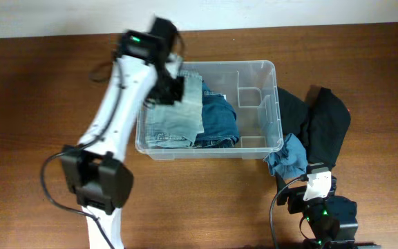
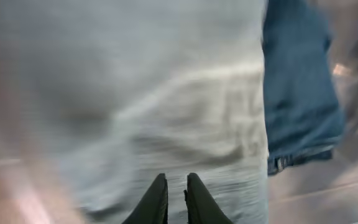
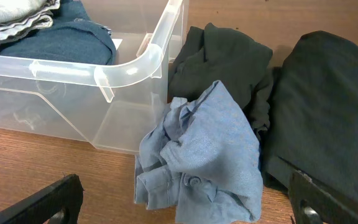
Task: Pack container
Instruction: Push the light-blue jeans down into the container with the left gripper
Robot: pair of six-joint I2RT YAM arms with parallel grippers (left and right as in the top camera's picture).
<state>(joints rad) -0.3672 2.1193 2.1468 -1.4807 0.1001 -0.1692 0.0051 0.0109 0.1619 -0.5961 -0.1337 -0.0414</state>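
Jaws, left: we note them all but closed. The two dark fingers (image 2: 156, 200) stand with only a thin slit between them and point at a pale grey cloth (image 2: 166, 99). The wrist view is blurred, so we cannot tell whether a fold is pinched there.

Jaws, right: we note them wide open. One finger (image 3: 48, 199) sits at each lower corner of the wrist view, with nothing between them.

Left arm (image 1: 116, 104): white, reaching from the near edge of the bench (image 1: 40, 90) to the far left corner of the container.

Container (image 1: 254, 114): one clear plastic bin with rounded corners and a thick rim. It stands upright at the middle of the bench, its right third bare.

Contents of the container, left two thirds:
- The pale grey cloth, lying on top and under the left jaws.
- Dark blue jeans (image 1: 216, 121), folded, partly beneath the pale cloth and beside it.

On the bench, outside the container:
- One light blue shirt (image 3: 197, 155), crumpled, just beside the container's near right corner.
- One dark grey garment (image 3: 222, 62), bunched against the container's right wall, behind the shirt.
- One black garment (image 3: 328, 106), to the right of the shirt and touching it.

Right arm (image 1: 320, 207): we place it low at the near edge of the bench. Its jaws face the blue shirt and stand apart from it.
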